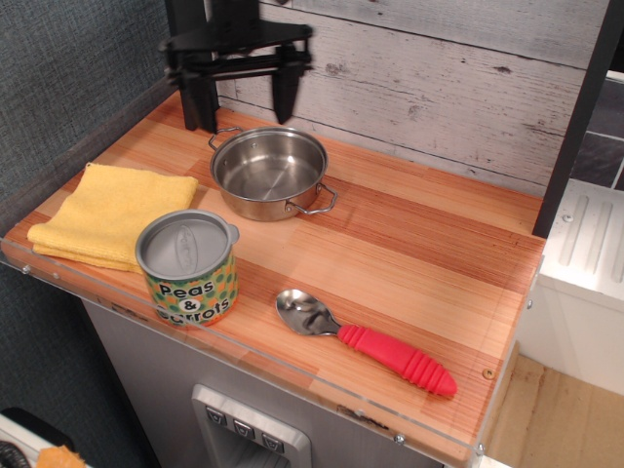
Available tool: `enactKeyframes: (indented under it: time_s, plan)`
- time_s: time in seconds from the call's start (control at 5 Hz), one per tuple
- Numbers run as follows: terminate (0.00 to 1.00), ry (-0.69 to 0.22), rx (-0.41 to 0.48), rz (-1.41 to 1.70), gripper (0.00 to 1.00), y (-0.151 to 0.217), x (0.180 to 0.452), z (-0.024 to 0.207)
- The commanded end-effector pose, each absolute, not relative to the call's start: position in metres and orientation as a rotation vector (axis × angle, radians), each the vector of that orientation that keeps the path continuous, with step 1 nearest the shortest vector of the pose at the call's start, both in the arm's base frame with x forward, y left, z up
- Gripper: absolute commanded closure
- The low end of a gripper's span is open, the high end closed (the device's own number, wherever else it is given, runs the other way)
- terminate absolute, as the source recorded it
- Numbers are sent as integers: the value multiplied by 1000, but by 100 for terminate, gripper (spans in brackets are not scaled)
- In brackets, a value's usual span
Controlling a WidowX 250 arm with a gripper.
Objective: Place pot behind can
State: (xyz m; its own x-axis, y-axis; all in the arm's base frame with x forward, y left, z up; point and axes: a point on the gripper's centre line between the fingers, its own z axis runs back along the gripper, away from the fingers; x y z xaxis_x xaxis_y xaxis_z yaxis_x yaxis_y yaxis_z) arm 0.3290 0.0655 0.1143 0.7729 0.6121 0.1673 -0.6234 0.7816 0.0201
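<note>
The shiny steel pot (270, 174) with two wire loop handles stands on the wooden counter, behind and slightly right of the can. The can (187, 266), with a grey lid and a "Peas & Carrots" label, stands near the front left edge. My black gripper (244, 107) hangs above the pot's far rim, raised clear of it. Its two fingers are spread wide apart and hold nothing.
A folded yellow cloth (107, 214) lies left of the can and pot. A metal spoon with a red handle (366, 342) lies at the front middle. A grey plank wall (439, 78) runs along the back. The counter's clear front lip (273, 366) is close to the can.
</note>
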Motion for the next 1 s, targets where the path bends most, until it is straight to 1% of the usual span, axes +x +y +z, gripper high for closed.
enactKeyframes:
  time_s: [0.0,0.2,0.4,0.6,0.8]
  plan:
    - [0,-212,48,434,0,-14,335,139]
    - [0,-183,51,315,0,-50,331,137]
    - [0,-193,55,231,0,-77,327,134]
    - [0,-193,55,231,0,-77,327,134]
    - [100,-193,55,231,0,-77,327,134]
